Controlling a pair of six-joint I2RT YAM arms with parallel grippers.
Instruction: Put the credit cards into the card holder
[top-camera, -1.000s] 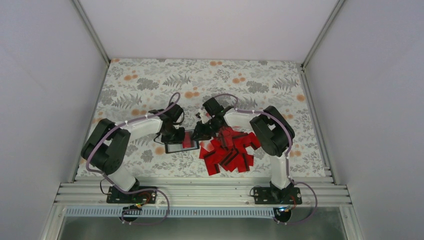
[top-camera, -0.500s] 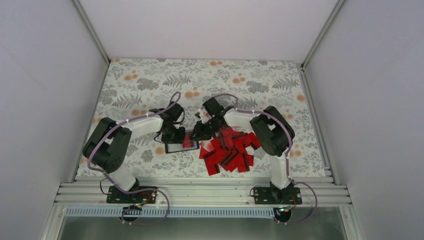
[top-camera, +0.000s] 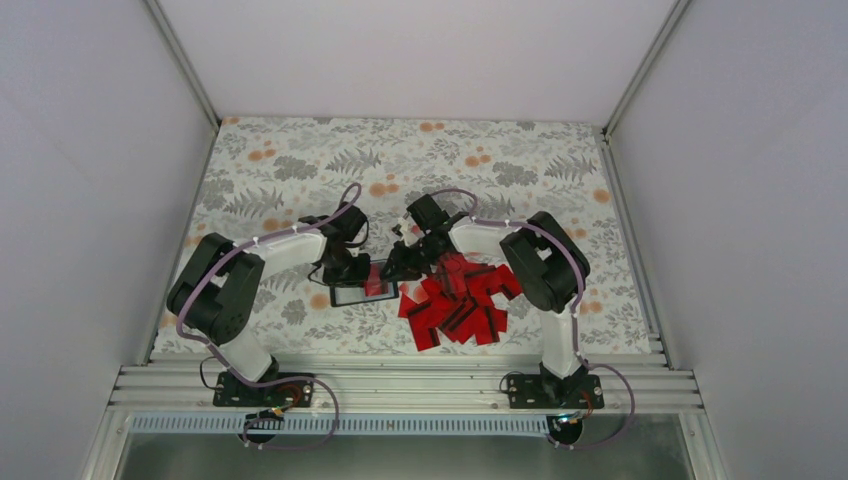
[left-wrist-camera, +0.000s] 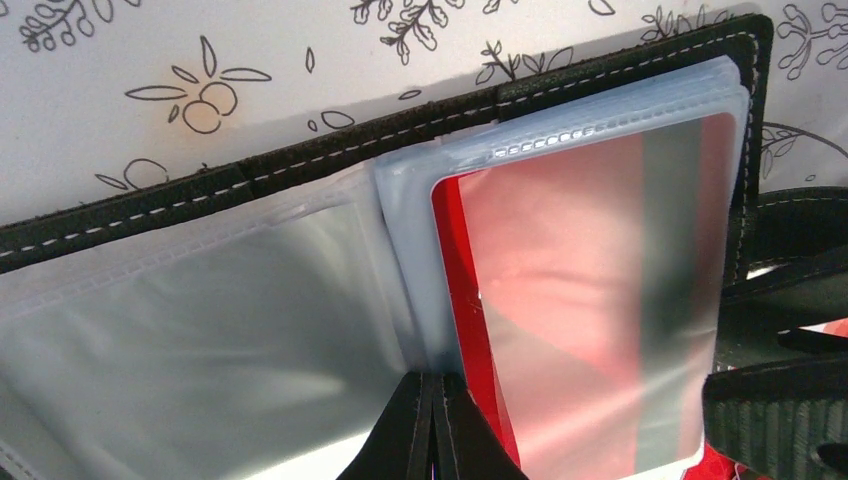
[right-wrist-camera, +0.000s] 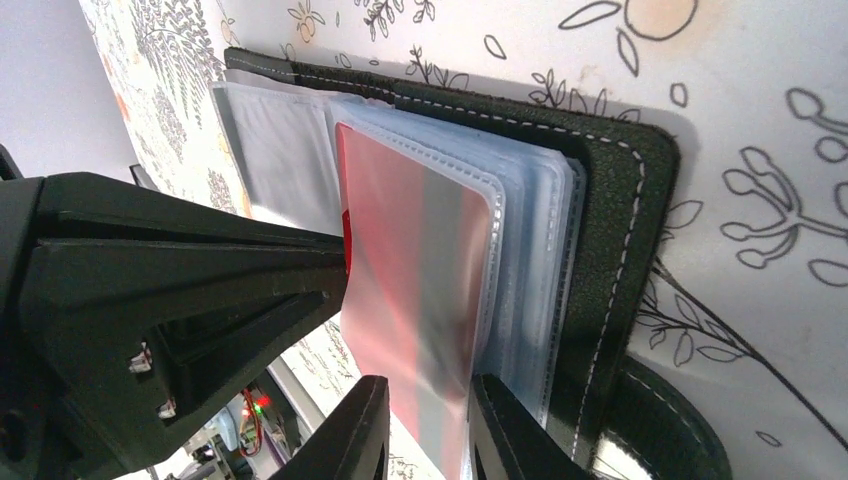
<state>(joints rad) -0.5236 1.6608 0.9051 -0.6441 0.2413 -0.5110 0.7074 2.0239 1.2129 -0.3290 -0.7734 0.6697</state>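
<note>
I've got both arms up on the overhead feed: left arm (top-camera: 285, 252) and right arm (top-camera: 478, 238), white link shells with chunky black joint housings. Lilac cables (top-camera: 352, 192) loop along each. Black base plates (top-camera: 262, 390) sit on the rail. The right gripper (right-wrist-camera: 428, 395) shows matte black, wedge-shaped fingers (right-wrist-camera: 355, 440).

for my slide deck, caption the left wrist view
Red credit card sleeved in open card holder, left gripper, jaws shut, at the fold
</note>
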